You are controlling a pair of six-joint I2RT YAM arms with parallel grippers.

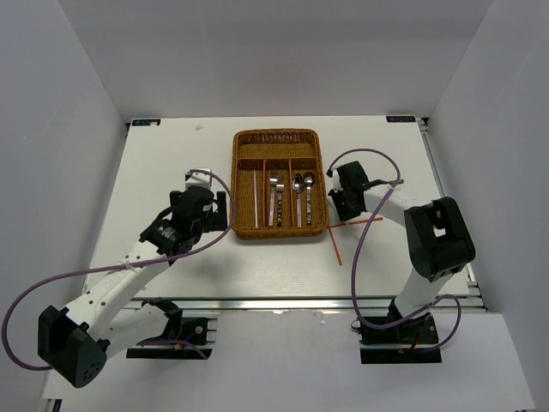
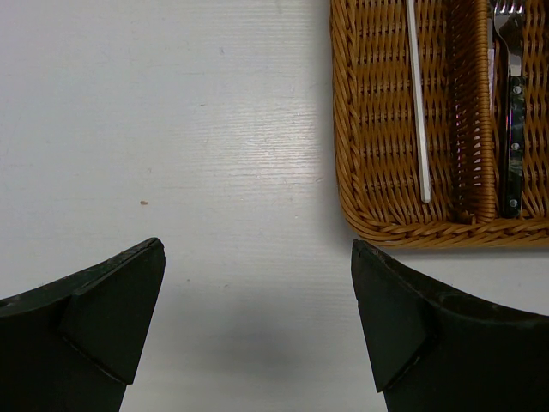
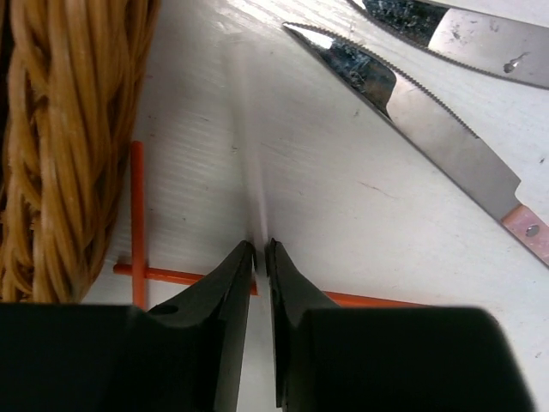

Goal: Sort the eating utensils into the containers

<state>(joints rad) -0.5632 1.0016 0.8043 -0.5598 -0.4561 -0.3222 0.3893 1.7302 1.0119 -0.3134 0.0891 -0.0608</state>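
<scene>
two claws: right claw (image 3: 260,251) pinches a white chopstick (image 3: 248,150) beside the tray (image 3: 60,129); left claw (image 2: 257,257) gapes wide, empty.

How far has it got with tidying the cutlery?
Done: spoons, forks and one white chopstick lie in the wicker tray. In hand: the right gripper pinches a second white chopstick. Still to go: two crossed red chopsticks and metal knives. The left gripper hangs open.
</scene>
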